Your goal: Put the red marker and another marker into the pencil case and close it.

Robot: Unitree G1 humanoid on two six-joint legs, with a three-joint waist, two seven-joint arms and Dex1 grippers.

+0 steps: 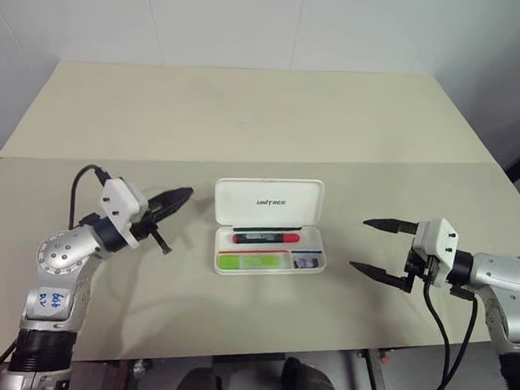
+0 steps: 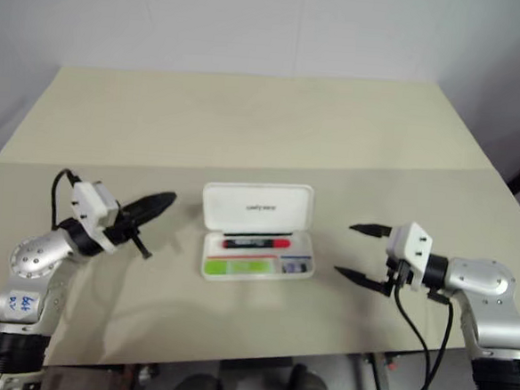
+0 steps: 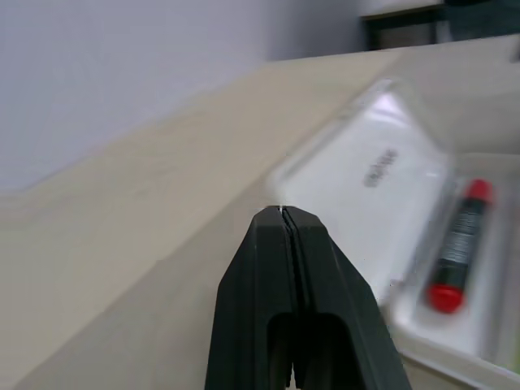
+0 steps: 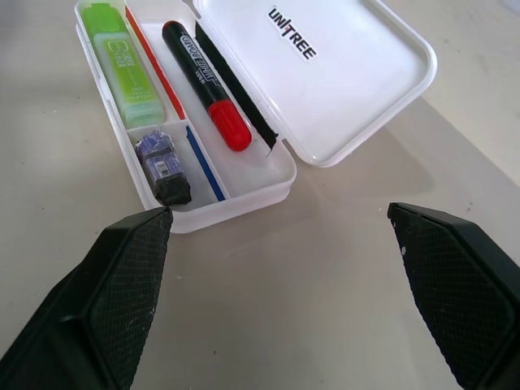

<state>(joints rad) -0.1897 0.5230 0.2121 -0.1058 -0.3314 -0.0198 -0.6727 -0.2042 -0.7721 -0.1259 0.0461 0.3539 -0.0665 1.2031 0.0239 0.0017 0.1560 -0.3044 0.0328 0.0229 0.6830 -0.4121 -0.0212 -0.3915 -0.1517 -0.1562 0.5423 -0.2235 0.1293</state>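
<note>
Fingers of the left gripper (image 1: pixel 181 195) are pressed tightly together with nothing held, just beside the raised lid; those of the right gripper (image 1: pixel 374 248) are spread wide and empty, apart from the case's other side. On the beige table (image 1: pixel 248 114) the white rectangular hinged plastic pencil case (image 1: pixel 269 200) lies open. The slim black-barrelled red marker (image 1: pixel 264 237) and the stubby lime-green highlighter marker (image 1: pixel 253 262) are both seen inside the tray, beside a small dark purple object (image 4: pixel 162 166). Loading is judged complete; closing remains. The lid must next be pushed over and pressed shut
</note>
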